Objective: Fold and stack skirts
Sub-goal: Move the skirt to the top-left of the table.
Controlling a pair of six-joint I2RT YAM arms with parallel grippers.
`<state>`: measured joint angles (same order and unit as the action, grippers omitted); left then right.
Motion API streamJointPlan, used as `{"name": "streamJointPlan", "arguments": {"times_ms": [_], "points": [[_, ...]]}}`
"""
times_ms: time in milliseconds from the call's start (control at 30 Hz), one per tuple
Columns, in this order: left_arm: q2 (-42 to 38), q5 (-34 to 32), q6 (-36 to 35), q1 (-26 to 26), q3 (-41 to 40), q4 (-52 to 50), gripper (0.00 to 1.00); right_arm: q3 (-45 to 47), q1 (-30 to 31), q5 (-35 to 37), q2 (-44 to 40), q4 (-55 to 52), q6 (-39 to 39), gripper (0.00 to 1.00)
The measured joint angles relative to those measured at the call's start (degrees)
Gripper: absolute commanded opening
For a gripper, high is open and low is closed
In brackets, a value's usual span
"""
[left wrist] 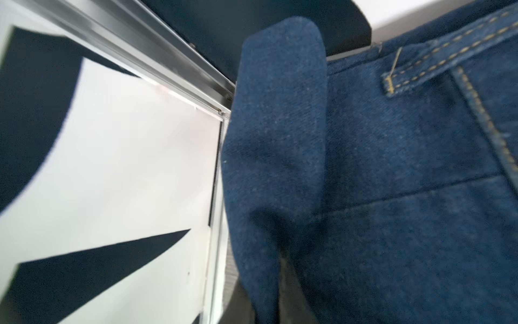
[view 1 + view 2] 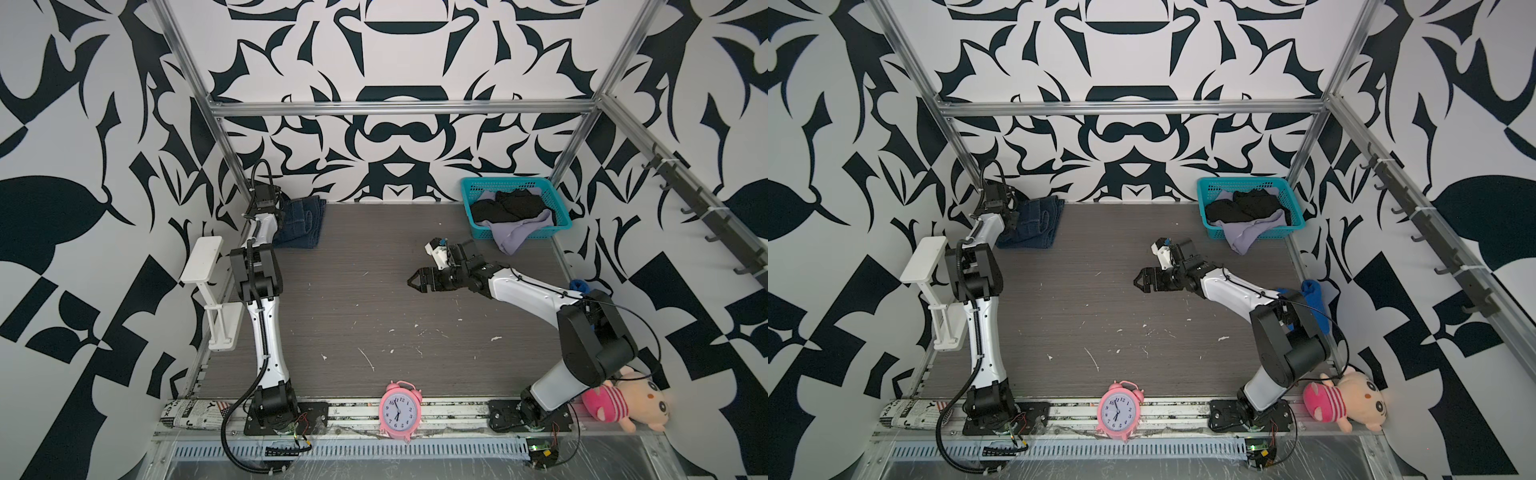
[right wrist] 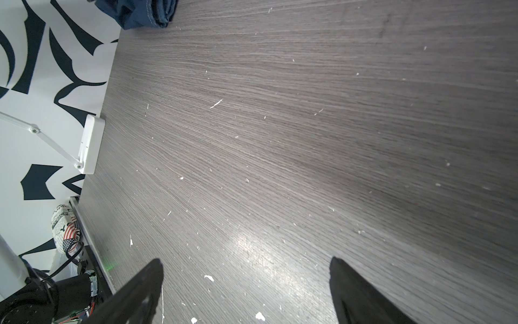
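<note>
Left fingers [image 2: 280, 220] pinch shut on the denim skirt [image 2: 301, 224], well away from the basket [image 2: 536, 233]; right fingers [image 2: 417, 277], spread wide and empty, hover nearer its black skirt [image 2: 511, 205] and lavender skirt [image 2: 515, 239].

Wood-grain table [image 3: 280, 140], grey, mostly matt, one glossy patch, white scuffs. Coarse woven cloth on denim skirt [image 1: 392, 168], tan stitching. Teal plastic mesh basket [image 2: 468, 199]. Brushed metal frame rail [image 2: 399, 109].

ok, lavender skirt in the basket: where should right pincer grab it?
Probably the flap of the lavender skirt hanging over the basket's front wall onto the table, approached from the table side. That flap is free; the rest sits partly under the black skirt. The right pincer is open, empty.
</note>
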<state>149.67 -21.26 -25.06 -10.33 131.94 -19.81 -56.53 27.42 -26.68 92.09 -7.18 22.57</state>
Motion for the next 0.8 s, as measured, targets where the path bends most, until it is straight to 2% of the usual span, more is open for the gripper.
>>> {"name": "streamJointPlan", "arguments": {"times_ms": [33, 67, 167, 233, 267, 300, 533, 667, 800], "points": [[0.1, -0.5, -0.5, 0.1, 0.2, 0.3, 0.06, -0.1, 0.0, 0.0, 0.0, -0.3, 0.0, 0.95], [0.1, -0.9, -0.9, 0.1, 0.3, 0.7, 0.17, -0.2, 0.0, 0.0, 0.0, -0.7, 0.0, 0.95], [0.1, -2.7, -2.4, -0.1, 0.3, 1.8, 0.63, -0.5, 0.0, 0.2, -0.2, -1.2, 0.0, 0.95], [0.1, -4.4, -3.2, -0.5, 0.3, 2.7, 0.83, -0.5, 0.0, 0.4, -0.5, -1.4, 0.0, 0.95], [0.1, -5.3, -3.4, -0.7, 0.3, 3.4, 0.88, -0.5, 0.0, 0.4, -0.8, -1.7, 0.0, 0.95], [0.1, -6.0, -3.6, -0.9, 0.3, 4.1, 0.99, -0.6, 0.0, 0.4, -1.0, -1.8, 0.0, 0.95], [-4.1, -7.3, -3.9, -1.3, -1.6, 4.8, 0.99, -0.9, 0.0, 0.3, -1.3, -2.0, 0.3, 0.95], [-10.8, -6.2, -3.0, 0.3, -1.6, 3.6, 1.00, -0.9, 0.0, 0.4, -2.1, -1.9, 0.4, 0.95], [-19.8, -2.6, -0.2, 4.0, -1.6, 1.4, 0.98, -0.9, 0.0, 0.5, -2.7, -0.8, 0.4, 0.95]]}}
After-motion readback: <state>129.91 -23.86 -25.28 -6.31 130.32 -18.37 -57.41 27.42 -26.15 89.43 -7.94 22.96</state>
